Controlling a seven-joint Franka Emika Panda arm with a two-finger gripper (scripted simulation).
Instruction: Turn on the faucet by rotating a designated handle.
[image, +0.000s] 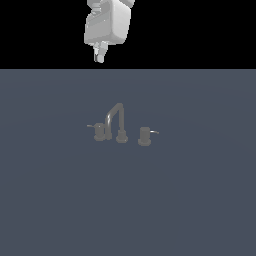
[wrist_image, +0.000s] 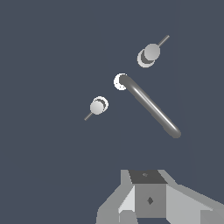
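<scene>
The faucet (image: 118, 125) stood alone on the flat grey floor (image: 200, 200), its arched spout bending toward the exterior view's left, where one handle (image: 99, 131), a short knob with a thin dull lever, sat just beside the spout's mouth, and another like it stood to the spout's right. The gripper (image: 99, 55) hung high above and well apart from it, holding nothing; whether its fingers stood apart or together could not be told. The fitting looked rigid, metallic and probably slick, so pushing sideways on a lever's tip seemed a surer purchase than pinching a smooth round knob.
</scene>
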